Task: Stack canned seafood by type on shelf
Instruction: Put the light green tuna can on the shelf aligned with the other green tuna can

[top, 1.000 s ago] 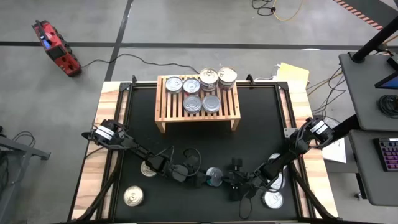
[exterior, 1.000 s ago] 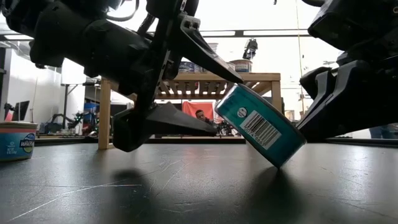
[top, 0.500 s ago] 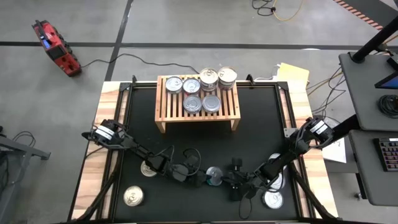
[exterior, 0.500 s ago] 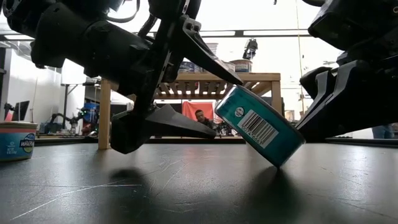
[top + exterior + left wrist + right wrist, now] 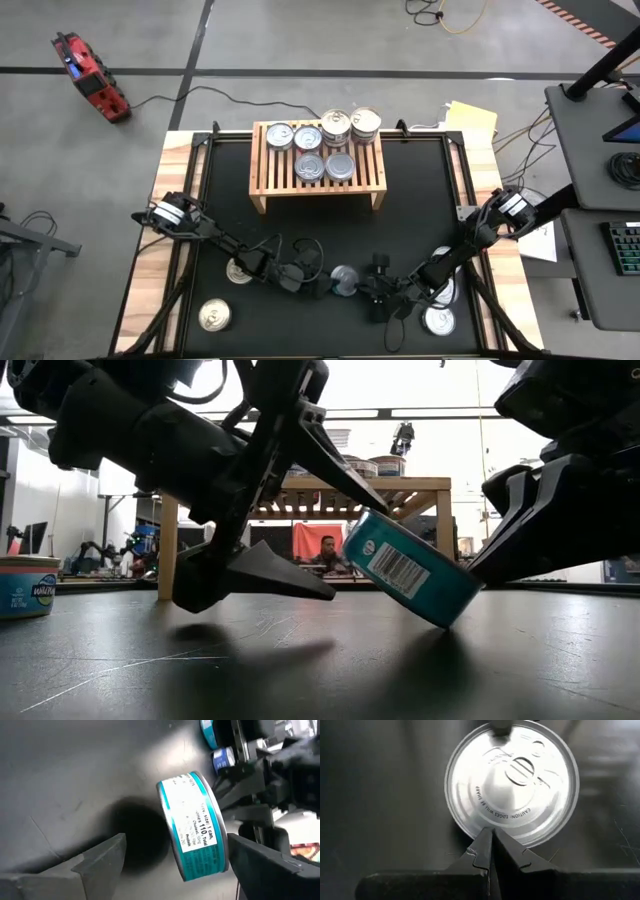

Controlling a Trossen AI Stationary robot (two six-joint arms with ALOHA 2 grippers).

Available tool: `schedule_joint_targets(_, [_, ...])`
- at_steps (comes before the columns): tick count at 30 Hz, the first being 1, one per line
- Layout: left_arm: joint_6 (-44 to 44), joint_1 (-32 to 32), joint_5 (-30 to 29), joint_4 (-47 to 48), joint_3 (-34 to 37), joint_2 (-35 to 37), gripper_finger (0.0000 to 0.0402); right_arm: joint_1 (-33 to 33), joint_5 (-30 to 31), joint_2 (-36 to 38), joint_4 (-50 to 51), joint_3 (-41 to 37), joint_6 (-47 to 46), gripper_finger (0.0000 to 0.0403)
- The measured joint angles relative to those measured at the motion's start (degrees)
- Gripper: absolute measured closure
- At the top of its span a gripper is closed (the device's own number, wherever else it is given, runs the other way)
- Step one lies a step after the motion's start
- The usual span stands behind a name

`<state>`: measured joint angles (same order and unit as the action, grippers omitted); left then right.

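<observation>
**Teal tin tipped on edge between two end effectors**

Near front edge of the tabletop [image 5: 400,190], midway across: one teal-labelled tin [image 5: 408,568], tilted, lower rim on the black mat, pull-tab lid [image 5: 512,782] facing the right end effector [image 5: 491,851]. Right end effector pinched fully shut, tips touching the lid's rim, propping the tin from that side. Left end effector [image 5: 330,525] spread wide, one finger above the tin's edge and one low beside it, astride the tin but not clamped, as seen in the left wrist view [image 5: 192,832].

On the shelf [image 5: 318,165] at the back: six tins, two of them on stacks. Loose elsewhere: a tin at the front left corner [image 5: 214,316], one under the left arm [image 5: 238,270], two by the right arm [image 5: 438,321].

Handling, as a judgement: rigid metal, dense for its size, no give under pressure. Smooth lid and glossy label likely slippery; round wall apt to roll or spin out of a skewed pinch. Best hold across the label band, fingers square on opposite sides, tin laid flat first; lid and rim poor purchase.
</observation>
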<state>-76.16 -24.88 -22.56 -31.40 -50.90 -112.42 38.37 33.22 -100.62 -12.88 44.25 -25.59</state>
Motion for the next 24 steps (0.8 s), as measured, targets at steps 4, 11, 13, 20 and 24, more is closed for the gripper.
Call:
schedule_joint_targets(4, [0.64, 0.07, -0.45, 0.33, -1.01, -0.04, 0.0074, 0.00, -0.05, 0.00, 0.24, 0.00, 0.08, 0.0394])
schedule_joint_targets(11, [0.09, 0.31, -0.45, 2.70, -2.47, -0.09, 0.0074, -0.04, -0.20, 0.00, 0.22, 0.00, 0.09, 0.0394])
schedule_joint_targets(13, [0.00, 0.45, -0.47, 2.51, -3.00, -0.68, 0.0074, -0.04, -0.20, 0.00, 0.24, 0.00, 0.09, 0.0394])
schedule_joint_targets(20, [1.06, 0.92, -0.39, 3.48, -6.79, -5.22, 0.0074, -0.04, -0.22, -0.02, 0.14, 0.00, 0.10, 0.0394])
schedule_joint_targets(24, [1.38, 1.09, -0.48, 3.08, -7.53, -6.30, 0.0074, -0.04, -0.25, -0.07, 0.41, -0.02, 0.10, 0.0394])
